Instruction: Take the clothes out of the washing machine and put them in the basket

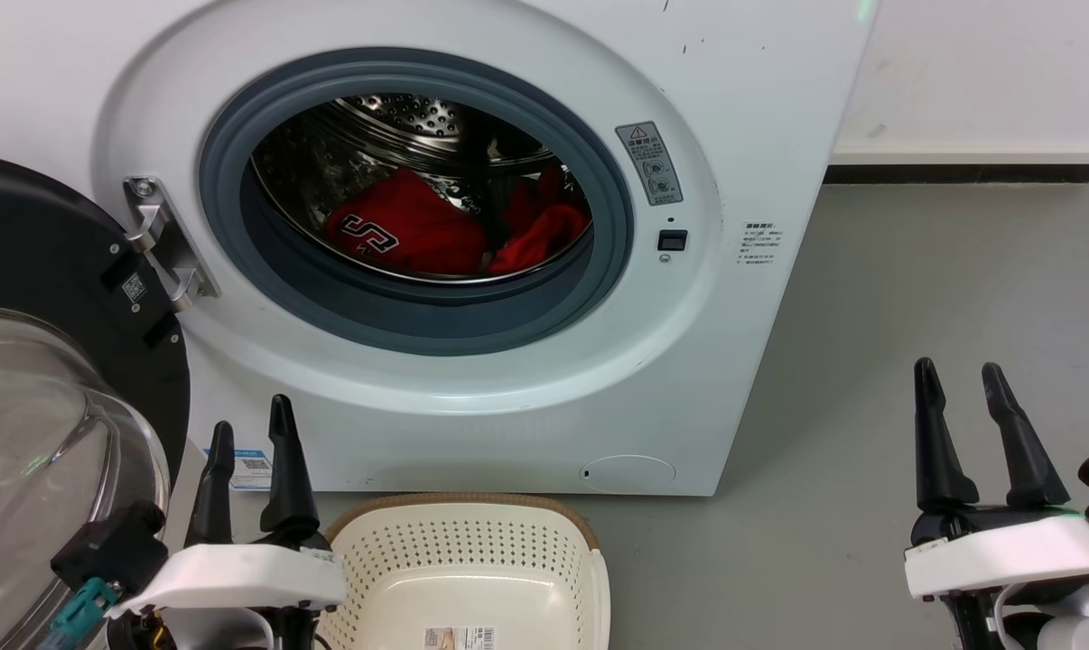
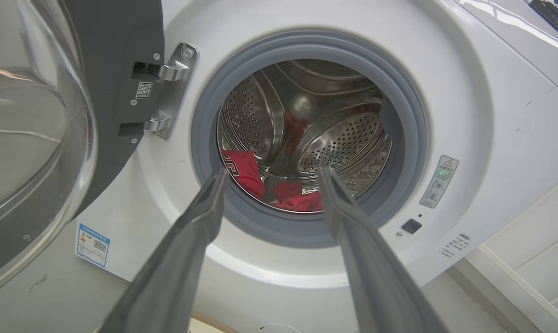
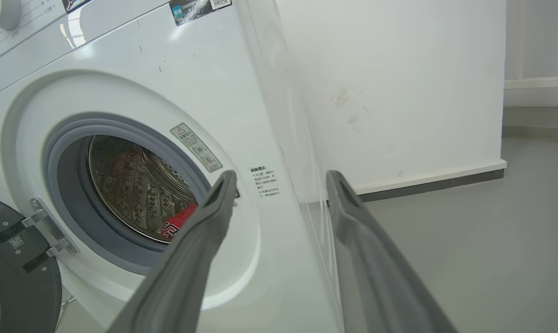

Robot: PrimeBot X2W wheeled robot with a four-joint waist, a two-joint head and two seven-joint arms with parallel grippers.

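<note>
Basket [image 1: 472, 552] comes first, on the floor [image 1: 870, 361] just below me and right in front of the washing machine [image 1: 761, 135], its cream hollow bare but for the barcode label [image 1: 459, 638] on the base. My left gripper [image 1: 252, 413] hangs just beside the basket's left rim, its fingers [image 1: 284, 469] pointing up toward the machine and parted a moderate way with nothing between them. My right gripper [image 1: 958, 366] hangs well off to the right over grey floor, past the machine's corner, likewise parted and holding nothing. Beyond my left gripper the door [image 1: 21, 271] stands swung out to the left on its hinge [image 1: 161, 239], its glass bowl bulging close by that arm. Farther on comes the round porthole with its grey gasket [image 1: 418, 311], then the steel drum [image 1: 400, 113]. The clothes [image 1: 409, 230] lie at the bottom of the drum in two red lumps, the lettered jersey to the left and a crumpled piece to the right. In my left wrist view the heap shows straight ahead between the two fingers, low in the opening. In my right wrist view the fingers point past the machine's side toward the wall [image 3: 399, 92], with a scrap of red off to the left. I judge the left arm nearer and better aimed: forward over the gasket lip, then down into the drum, clear of the door.
</note>
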